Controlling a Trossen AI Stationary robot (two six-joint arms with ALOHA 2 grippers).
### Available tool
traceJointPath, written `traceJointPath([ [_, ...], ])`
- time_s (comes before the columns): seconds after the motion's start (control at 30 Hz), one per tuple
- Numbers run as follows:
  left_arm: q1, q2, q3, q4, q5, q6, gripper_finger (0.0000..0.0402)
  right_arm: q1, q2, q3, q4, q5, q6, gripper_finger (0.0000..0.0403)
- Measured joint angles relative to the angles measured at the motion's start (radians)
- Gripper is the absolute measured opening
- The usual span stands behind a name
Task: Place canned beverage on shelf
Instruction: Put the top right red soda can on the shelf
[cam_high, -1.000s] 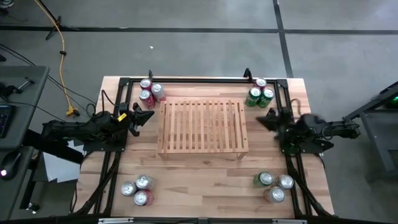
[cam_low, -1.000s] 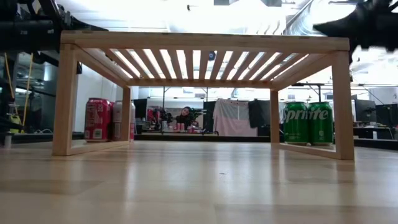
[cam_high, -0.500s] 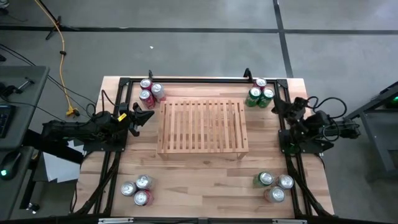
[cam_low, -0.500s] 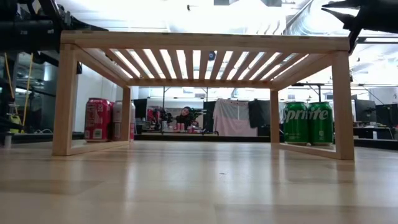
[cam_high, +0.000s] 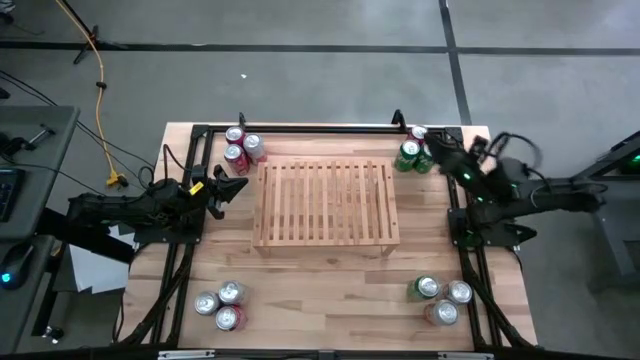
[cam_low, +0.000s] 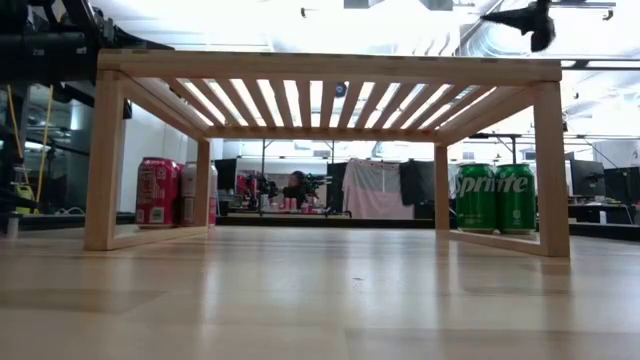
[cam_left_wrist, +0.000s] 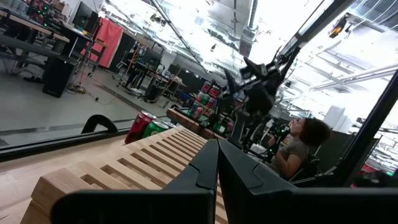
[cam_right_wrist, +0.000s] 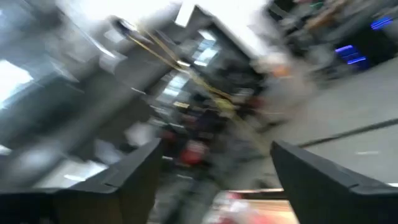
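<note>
The light-wood slatted shelf (cam_high: 325, 205) stands on its short legs mid-table, with nothing on its slats (cam_low: 330, 68). Green cans (cam_high: 413, 153) (cam_low: 495, 198) stand at the far right, red and silver cans (cam_high: 241, 146) (cam_low: 158, 192) at the far left. My right gripper (cam_high: 433, 147) hovers open over the green cans, high above the table (cam_low: 520, 17); its wrist view shows its fingers (cam_right_wrist: 134, 177) wide apart with nothing between them. My left gripper (cam_high: 237, 185) (cam_left_wrist: 217, 163) waits shut, level, beside the shelf's left edge.
Two more clusters of cans stand near the front edge, at the left (cam_high: 220, 304) and the right (cam_high: 438, 298). Black frame rails (cam_high: 320, 127) run along the table's far edge and sides. A person (cam_left_wrist: 298, 143) sits beyond the table.
My right gripper has swung from beside the shelf's right edge toward the table's far edge and has risen, ending above the green cans. It has turned from pointing at the shelf toward the far left corner. Cans and shelf have stayed put.
</note>
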Motion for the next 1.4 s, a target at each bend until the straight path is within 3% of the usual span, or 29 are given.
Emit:
traceJointPath([
  [0.17, 0.0, 0.0, 0.0, 0.0, 0.0, 0.0, 0.0003, -0.202, 0.236, 0.339, -0.581, -0.016, 0.134, 0.0331],
  [0.27, 0.0, 0.0, 0.0, 0.0, 0.0, 0.0, 0.0003, -0.375, 0.385, 0.514, -0.913, -0.162, 0.195, 0.0332],
  [0.43, 0.0, 0.0, 0.0, 0.0, 0.0, 0.0, 0.0003, -0.636, 0.619, 0.702, -1.247, -0.412, 0.17, 0.0332],
  [0.57, 0.0, 0.0, 0.0, 0.0, 0.0, 0.0, 0.0003, -0.755, 0.761, 0.743, -1.332, -0.514, 0.093, 0.0332],
  [0.7, 0.0, 0.0, 0.0, 0.0, 0.0, 0.0, 0.0003, -0.804, 0.862, 0.736, -1.337, -0.615, 0.034, 0.0332],
  [0.97, 0.0, 0.0, 0.0, 0.0, 0.0, 0.0, 0.0003, -0.819, 1.008, 0.735, -1.357, -0.611, -0.011, 0.0332],
  [1.4, 0.0, 0.0, 0.0, 0.0, 0.0, 0.0, 0.0003, -0.819, 1.138, 0.734, -1.414, -0.608, -0.021, 0.0332],
])
